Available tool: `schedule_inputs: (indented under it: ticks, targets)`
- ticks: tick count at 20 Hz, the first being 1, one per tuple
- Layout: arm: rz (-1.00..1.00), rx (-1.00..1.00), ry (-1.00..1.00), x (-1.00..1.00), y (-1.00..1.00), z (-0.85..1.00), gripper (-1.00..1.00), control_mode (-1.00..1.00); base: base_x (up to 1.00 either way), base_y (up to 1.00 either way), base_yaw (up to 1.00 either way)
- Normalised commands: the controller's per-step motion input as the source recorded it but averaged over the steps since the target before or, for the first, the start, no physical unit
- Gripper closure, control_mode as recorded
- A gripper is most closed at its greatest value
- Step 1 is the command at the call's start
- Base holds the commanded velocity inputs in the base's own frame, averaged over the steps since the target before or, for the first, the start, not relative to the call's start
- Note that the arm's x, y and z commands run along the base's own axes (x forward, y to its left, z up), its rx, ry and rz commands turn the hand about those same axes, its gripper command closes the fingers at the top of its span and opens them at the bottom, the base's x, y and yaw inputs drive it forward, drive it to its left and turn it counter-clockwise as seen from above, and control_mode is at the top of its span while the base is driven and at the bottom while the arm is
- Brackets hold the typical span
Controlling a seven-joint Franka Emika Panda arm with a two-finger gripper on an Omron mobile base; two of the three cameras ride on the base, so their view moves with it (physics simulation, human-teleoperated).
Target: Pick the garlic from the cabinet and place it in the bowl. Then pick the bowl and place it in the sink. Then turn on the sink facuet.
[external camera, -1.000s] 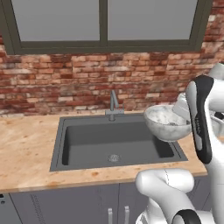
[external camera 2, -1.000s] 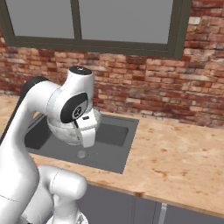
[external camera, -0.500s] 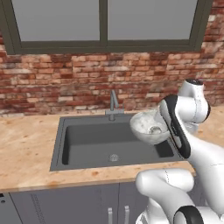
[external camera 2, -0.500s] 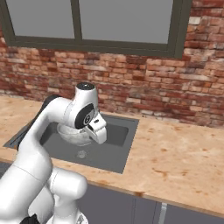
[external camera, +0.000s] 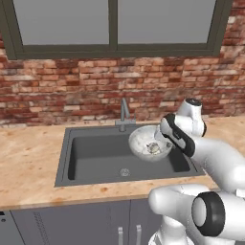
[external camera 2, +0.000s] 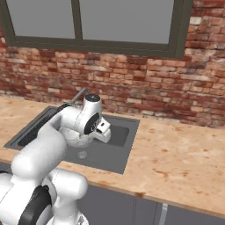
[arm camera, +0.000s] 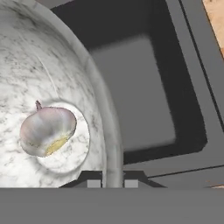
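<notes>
The marble-look bowl (external camera: 146, 142) hangs over the right half of the dark grey sink (external camera: 95, 158), tilted a little toward the left base camera. My gripper (external camera: 162, 137) is shut on the bowl's right rim. In the hand view the rim (arm camera: 105, 131) runs between my fingertips, where the gripper (arm camera: 113, 181) pinches it. The garlic (arm camera: 47, 130) lies on the bowl's bottom, its stem tip pointing up-left, and shows as a pale lump in the garlic (external camera: 153, 148) spot of the left base view. The sink faucet (external camera: 124, 114) stands behind the basin, just left of the bowl. My arm hides most of the bowl (external camera 2: 78, 137) in the right base view.
A small round drain (external camera: 124, 172) sits mid-basin below and left of the bowl. Beige stone counter (external camera 2: 176, 162) spreads to the right of the sink and counter (external camera: 26, 162) to its left. A brick wall and a window frame rise behind the faucet.
The arm has swung left and down with the bowl, carrying it from above the sink's right edge to over the basin's right half. The gripper stays shut on the rim.
</notes>
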Motion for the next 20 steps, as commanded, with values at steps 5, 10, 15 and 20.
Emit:
schedule_inputs:
  ticks: [5, 10, 15, 20]
  targets:
    - [0.23, 0.09, 0.00, 0.56, 0.05, -0.66, 1.00, -1.00, 0.00, 0.00, 0.00]
    - [0.10, 0.09, 0.00, 0.77, 0.23, -0.55, 1.00, -1.00, 0.00, 0.00, 0.00]
    - [0.01, 0.05, 0.02, 0.87, 0.05, -0.51, 1.00, -1.00, 0.00, 0.00, 0.00]
    - [0.05, 0.01, 0.03, 0.57, 0.23, -0.83, 1.00, -1.00, 0.00, 0.00, 0.00]
